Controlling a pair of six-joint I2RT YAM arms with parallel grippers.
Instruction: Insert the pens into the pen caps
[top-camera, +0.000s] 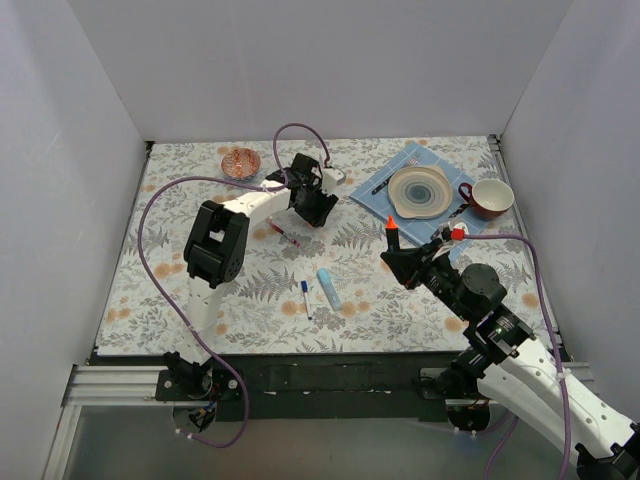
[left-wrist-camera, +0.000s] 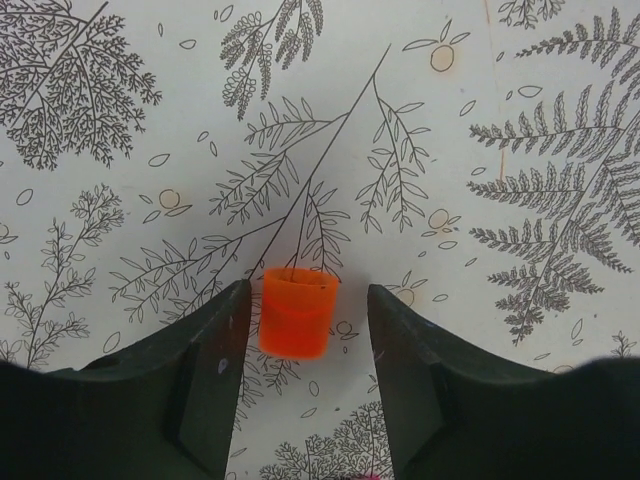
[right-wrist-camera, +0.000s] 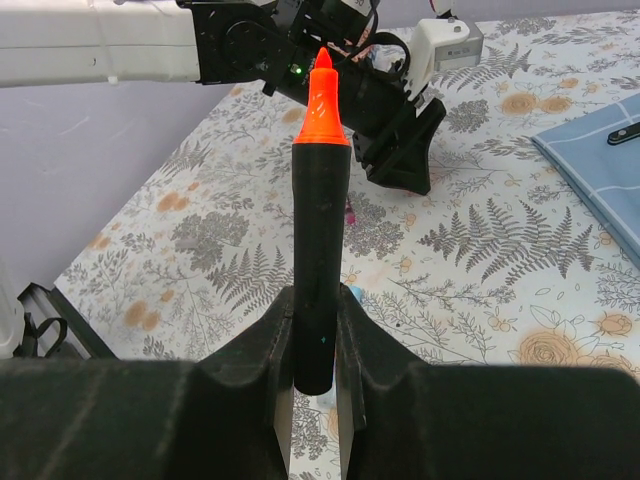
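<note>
My left gripper (top-camera: 316, 214) is open at the middle back of the table. In the left wrist view the bright orange pen cap (left-wrist-camera: 297, 312) lies on the cloth between its fingers (left-wrist-camera: 215, 350), closer to the left one, with a gap on the right. My right gripper (top-camera: 402, 262) is shut on the black marker (right-wrist-camera: 320, 240) and holds it upright, orange tip up; the marker also shows in the top view (top-camera: 392, 234). A light-blue marker (top-camera: 328, 287), a white pen with a blue tip (top-camera: 305, 298) and a dark-red pen (top-camera: 285, 233) lie on the table.
A blue cloth (top-camera: 378, 196) at the back right holds a plate (top-camera: 421, 190) and dark cutlery (top-camera: 382, 183). A red cup (top-camera: 490, 198) stands beside it. A small patterned bowl (top-camera: 240, 162) sits at the back left. White walls close in three sides.
</note>
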